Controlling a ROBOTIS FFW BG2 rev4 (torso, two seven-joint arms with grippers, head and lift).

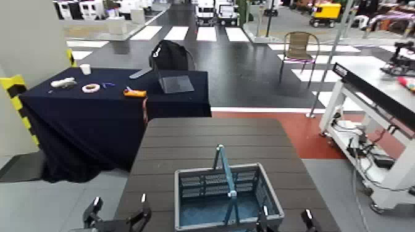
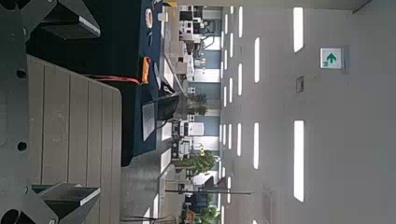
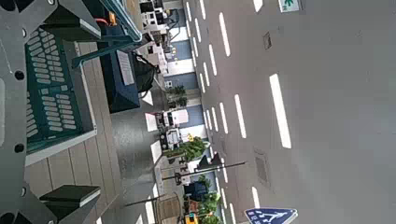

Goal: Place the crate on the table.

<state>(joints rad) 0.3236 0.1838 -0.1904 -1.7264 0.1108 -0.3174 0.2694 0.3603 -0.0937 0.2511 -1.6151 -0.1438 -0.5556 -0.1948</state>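
Note:
The grey slatted crate (image 1: 225, 197), blue inside with an upright teal hoop handle (image 1: 223, 169), stands on the near end of the dark brown plank table (image 1: 210, 139). My left gripper (image 1: 118, 215) is open and empty over the table's near left corner, apart from the crate. My right gripper (image 1: 285, 218) is open just right of the crate, with its inner finger (image 1: 264, 216) close to the crate's right wall. In the right wrist view the crate (image 3: 56, 89) lies beside one finger (image 3: 70, 19). The left wrist view shows only bare table planks (image 2: 75, 112) between the fingers.
A navy-cloth-draped table (image 1: 92, 120) stands beyond the brown table to the left, with a laptop (image 1: 174, 82), tape and small items on it. A white-framed workbench (image 1: 370, 92) with cables stands at the right. A chair (image 1: 299, 52) is farther back.

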